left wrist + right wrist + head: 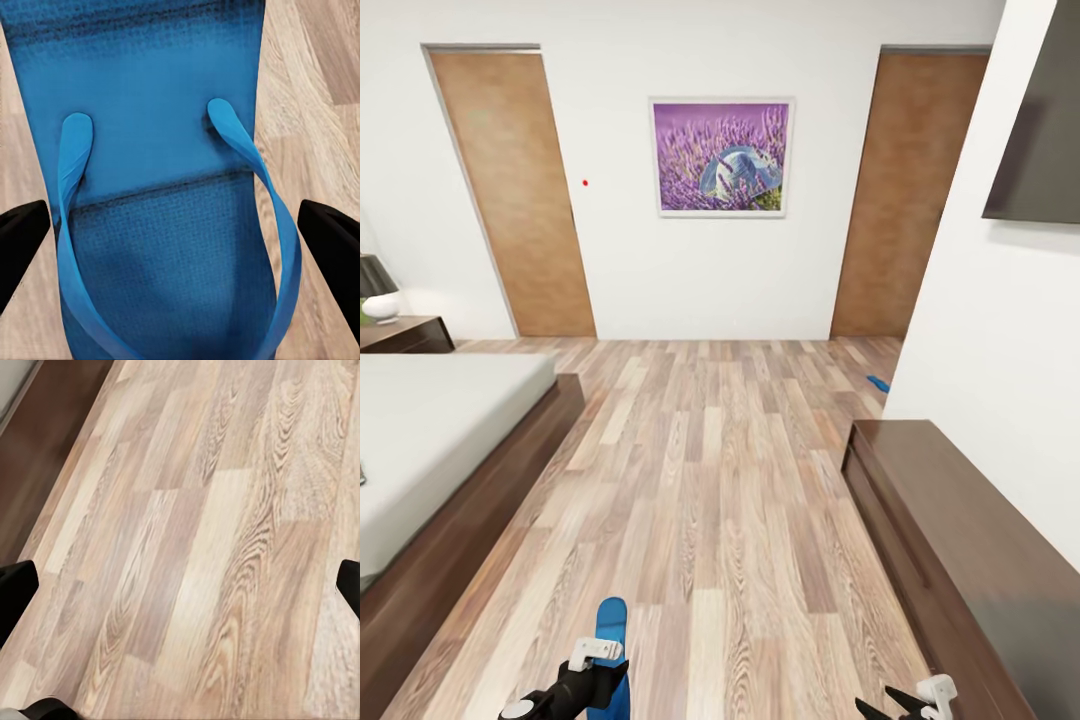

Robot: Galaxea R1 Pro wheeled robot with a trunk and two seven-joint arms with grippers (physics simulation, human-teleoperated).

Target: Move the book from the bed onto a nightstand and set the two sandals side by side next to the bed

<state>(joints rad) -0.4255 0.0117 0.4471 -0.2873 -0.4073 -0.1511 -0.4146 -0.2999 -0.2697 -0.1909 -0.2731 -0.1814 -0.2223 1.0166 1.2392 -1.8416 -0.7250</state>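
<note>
View down the bedroom floor (pixel 710 480) between the bed (pixel 430 440) on one side and a long low cabinet (pixel 960 530) on the other. One blue sandal (pixel 610 640) is at the left gripper (pixel 575 690); in the left wrist view the sandal (pixel 157 187) sits between the fingers, which stand on either side of it, and whether they touch it cannot be told. The second sandal (pixel 877 383) lies well apart, on the floor beside the far end of the cabinet, near the right-hand door (pixel 905 190). The right gripper (pixel 905 705) hangs spread over bare floor (pixel 195 547), holding nothing. A nightstand (pixel 405 333) with a lamp (pixel 375 288) stands beyond the head of the bed. A small dark object at the picture's edge on the mattress may be the book; it is too cropped to tell. Judged progress: neither sandal is set beside the bed as a pair, and no book shows on the nightstand, so both parts of the task appear still to be done.
</note>
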